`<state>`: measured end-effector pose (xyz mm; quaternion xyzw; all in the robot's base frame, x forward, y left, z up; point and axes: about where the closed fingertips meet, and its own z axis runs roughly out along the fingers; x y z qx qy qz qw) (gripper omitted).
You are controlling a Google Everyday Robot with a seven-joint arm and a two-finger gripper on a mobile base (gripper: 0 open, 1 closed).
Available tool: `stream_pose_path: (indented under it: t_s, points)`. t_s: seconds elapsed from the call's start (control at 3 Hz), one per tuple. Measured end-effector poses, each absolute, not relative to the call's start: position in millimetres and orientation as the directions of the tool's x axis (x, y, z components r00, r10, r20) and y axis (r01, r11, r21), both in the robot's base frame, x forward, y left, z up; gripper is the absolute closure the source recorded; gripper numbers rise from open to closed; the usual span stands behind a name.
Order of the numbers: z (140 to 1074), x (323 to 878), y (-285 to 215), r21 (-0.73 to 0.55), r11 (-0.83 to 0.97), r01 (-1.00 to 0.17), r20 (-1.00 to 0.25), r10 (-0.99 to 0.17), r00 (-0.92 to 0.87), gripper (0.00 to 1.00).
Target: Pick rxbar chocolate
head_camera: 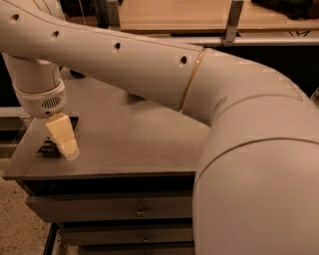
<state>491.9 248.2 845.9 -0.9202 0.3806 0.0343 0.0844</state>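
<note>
The rxbar chocolate (49,147) is a flat black wrapper lying near the front left corner of the grey table top (129,134). Only its dark ends show, on either side of the gripper. My gripper (67,147) hangs from the white wrist (42,97) and slants down to the right by the bar, its cream tip at the bar's level. My big white arm (164,74) crosses the whole view from the right and hides the back of the table.
The table's front edge and left edge lie close to the bar. Grey drawers (114,209) sit below the top. A dark object (135,95) peeks out under the arm. A wooden surface (174,15) with metal posts stands behind.
</note>
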Motion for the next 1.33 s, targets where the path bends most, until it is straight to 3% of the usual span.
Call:
stream_pose_path:
  t_s: [0.67,1.0,1.33]
  points:
    - [833.9,509.9,253.8,-0.125,-0.775,-0.62,0.004,-0.625,0.781,0.0]
    - [831.0,523.9,253.0,-0.165,-0.849,-0.502,0.125,-0.522,0.843,0.0]
    - [829.7,528.6,252.4,-0.169,-0.864,-0.474,0.15,-0.498,0.854,0.0]
